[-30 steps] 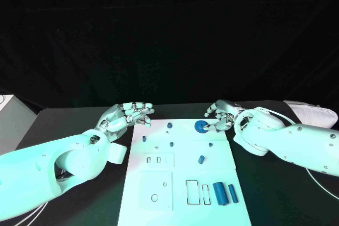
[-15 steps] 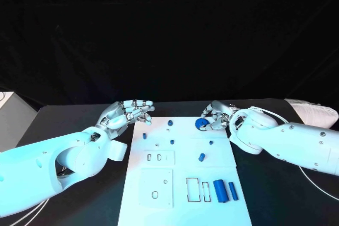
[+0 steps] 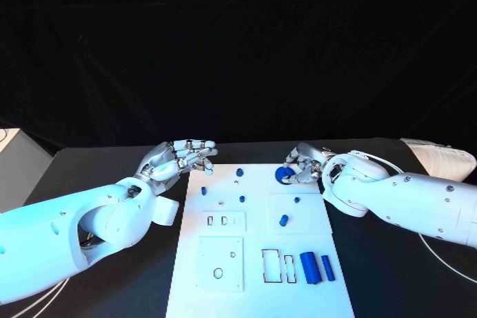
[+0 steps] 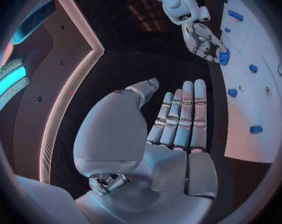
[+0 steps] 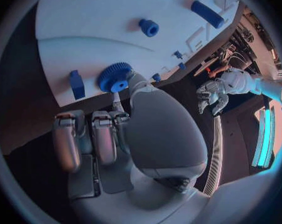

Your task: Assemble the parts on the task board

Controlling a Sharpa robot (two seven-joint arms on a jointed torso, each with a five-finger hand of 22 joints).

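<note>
The black table (image 3: 99, 166) carries a long white rectangular task board (image 3: 260, 263) lying in the middle, its far end between the two arms. The left white arm (image 3: 69, 228) reaches in beside the board's near-left edge, and the right white arm (image 3: 418, 201) comes in over the table on the other side.

The silver left hand (image 3: 181, 159) hovers just off the board's far-left corner; its fingers (image 4: 181, 114) lie straight and side by side with nothing between them, so it is released and empty. The silver right hand (image 3: 308, 163) sits at the board's far-right corner, with its fingertips on a round blue toothed gear (image 3: 283, 175) that stands on the board there; in the right wrist view the thumb tip meets the gear's rim (image 5: 115, 76), but whether the hand truly grasps it or only touches it I cannot tell.

Near the board's close end, on its right side, two blue cylinders (image 3: 315, 268) lie side by side, the thicker one to the left. A small blue oblong part (image 3: 283, 221) lies around the board's middle, and small blue pegs (image 3: 240, 172) stand across its far half. Black outlined rectangular slots (image 3: 270, 265) are marked just beside the cylinders.
</note>
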